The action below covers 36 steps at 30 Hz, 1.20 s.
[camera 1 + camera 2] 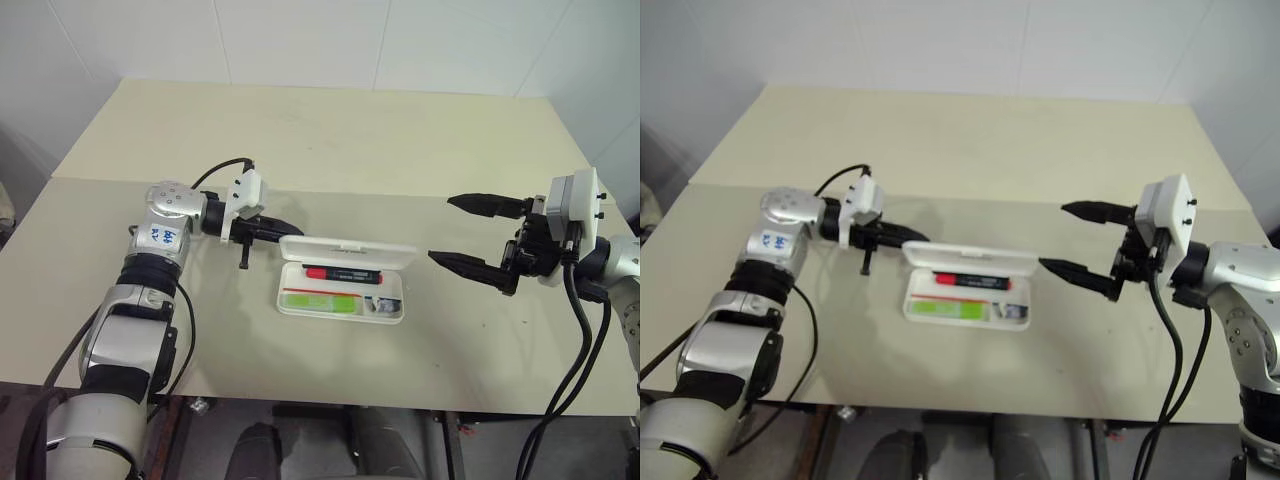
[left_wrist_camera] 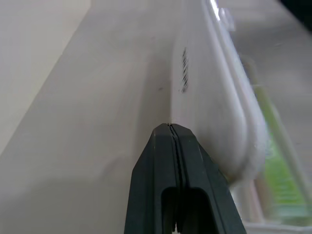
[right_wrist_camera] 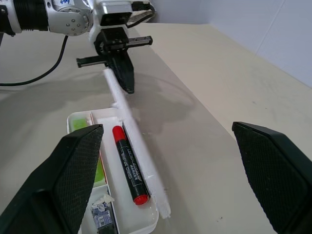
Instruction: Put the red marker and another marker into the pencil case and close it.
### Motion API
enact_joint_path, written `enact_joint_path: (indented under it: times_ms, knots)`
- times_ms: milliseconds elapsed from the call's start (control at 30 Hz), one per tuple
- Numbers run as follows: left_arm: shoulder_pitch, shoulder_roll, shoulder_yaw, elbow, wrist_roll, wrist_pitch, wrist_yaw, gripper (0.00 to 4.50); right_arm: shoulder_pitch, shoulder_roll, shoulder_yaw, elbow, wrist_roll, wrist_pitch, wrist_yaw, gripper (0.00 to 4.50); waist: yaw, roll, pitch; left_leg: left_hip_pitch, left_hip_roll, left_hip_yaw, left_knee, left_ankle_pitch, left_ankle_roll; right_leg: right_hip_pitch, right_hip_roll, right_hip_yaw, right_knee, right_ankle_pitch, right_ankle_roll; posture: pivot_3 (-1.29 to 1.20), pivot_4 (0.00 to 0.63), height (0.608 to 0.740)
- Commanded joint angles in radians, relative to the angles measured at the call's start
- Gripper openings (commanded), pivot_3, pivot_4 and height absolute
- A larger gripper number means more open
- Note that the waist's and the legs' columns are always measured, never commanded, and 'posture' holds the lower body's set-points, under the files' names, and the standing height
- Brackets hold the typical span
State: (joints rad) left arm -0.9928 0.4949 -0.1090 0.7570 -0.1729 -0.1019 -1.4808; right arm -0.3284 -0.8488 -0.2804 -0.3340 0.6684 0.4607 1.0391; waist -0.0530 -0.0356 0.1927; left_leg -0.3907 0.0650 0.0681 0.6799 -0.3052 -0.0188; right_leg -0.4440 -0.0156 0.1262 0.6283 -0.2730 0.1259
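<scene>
The white pencil case [image 1: 290, 303] lies open at mid-table, its lid [image 1: 348, 250] standing up along the far side. Inside the tray lie the red marker [image 1: 345, 273], with its red cap [image 3: 139, 197], and the light-green marker [image 1: 320, 301] in front of it. My left gripper [image 1: 293, 228] is shut with nothing in it. Its tip [image 2: 169, 128] sits just behind the lid's left end, against the outer face [image 2: 204, 87]; I cannot tell if it touches. My right gripper [image 1: 441, 229] hangs open to the right of the case, apart from it.
A small dark and white item [image 1: 380, 307] lies in the tray's right compartment. The beige table [image 1: 330, 140] stretches bare behind the case. White walls border the table's far and right sides. The table's front edge runs close below the case.
</scene>
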Motion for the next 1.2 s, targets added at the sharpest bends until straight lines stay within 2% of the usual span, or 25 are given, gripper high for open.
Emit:
enact_joint_path:
  times_ms: [33,100,233,433,667,767,867,967,1067,1200]
  knots:
    - [0.042,0.026,-0.017,-0.17,-0.046,0.125,-0.066,0.03,0.007,0.002,-0.02,-0.033,0.015,-0.011,-0.008,4.5,-0.001,0.0,0.0,0.0,0.0,0.0,0.0,0.0,0.0,0.0,0.0,0.0,0.0,0.0,0.0,0.0,0.15,0.74]
    - [0.097,0.057,-0.073,-0.311,-0.046,0.263,-0.1,0.03,0.014,0.009,-0.013,-0.035,0.009,-0.02,-0.011,4.5,-0.003,0.0,0.0,0.0,0.0,0.0,0.0,0.0,0.0,0.0,0.0,0.001,0.001,0.0,0.0,0.0,0.15,0.74]
    - [0.172,0.088,-0.14,-0.436,-0.011,0.351,-0.049,0.03,0.023,0.017,-0.011,-0.038,0.002,-0.028,-0.017,4.5,-0.001,0.0,0.0,0.001,0.0,0.0,0.0,0.0,0.0,0.0,0.0,0.001,0.002,0.0,0.0,0.0,0.15,0.74]
    - [0.229,0.094,-0.199,-0.479,0.054,0.428,0.039,0.03,0.043,0.034,-0.009,-0.053,-0.006,-0.041,-0.036,4.5,-0.001,0.0,0.0,0.002,0.0,0.0,0.001,0.0,0.0,0.001,0.0,0.001,0.003,0.0,0.0,0.0,0.15,0.74]
    - [0.226,0.073,-0.21,-0.475,0.088,0.45,0.139,0.03,0.067,0.058,-0.001,-0.079,-0.006,-0.05,-0.061,4.5,-0.001,0.0,0.0,0.004,0.0,0.0,0.001,0.0,0.0,0.003,0.0,0.002,0.003,0.001,0.0,0.0,0.15,0.74]
    - [0.226,0.059,-0.192,-0.49,0.055,0.444,0.137,0.03,0.067,0.069,0.005,-0.081,-0.009,-0.052,-0.066,4.5,-0.001,0.0,0.0,0.006,0.0,0.0,0.001,0.0,0.0,0.004,0.0,0.002,0.003,0.001,-0.001,0.0,0.15,0.74]
    - [0.229,0.031,-0.091,-0.527,-0.057,0.383,0.126,0.03,0.069,0.078,0.011,-0.071,-0.014,-0.059,-0.063,4.5,-0.001,0.0,0.0,0.005,0.0,0.0,0.002,0.0,0.0,0.005,0.0,0.002,0.001,0.001,-0.002,0.0,0.15,0.74]
    - [0.214,0.019,-0.007,-0.514,-0.086,0.307,0.184,0.03,0.078,0.076,0.013,-0.056,-0.016,-0.072,-0.042,4.5,-0.001,0.0,0.0,0.004,0.0,0.0,0.001,0.0,0.0,0.004,0.0,0.002,0.001,0.002,0.0,0.0,0.15,0.74]
    - [0.215,0.063,0.087,-0.507,-0.145,0.246,0.161,0.64,0.09,0.071,-0.002,-0.056,0.026,-0.056,-0.011,4.5,-0.005,0.0,0.0,0.004,0.0,0.0,0.0,0.0,0.0,0.003,0.0,0.002,0.001,0.002,0.0,0.0,0.15,0.74]
    - [0.277,0.116,0.151,-0.538,-0.182,0.232,0.154,2.0,0.124,0.049,-0.008,-0.046,-0.002,-0.087,0.027,4.5,-0.003,0.0,0.0,0.004,0.0,-0.001,-0.001,0.0,0.0,0.003,0.001,0.002,0.001,0.002,-0.001,0.0,0.15,0.74]
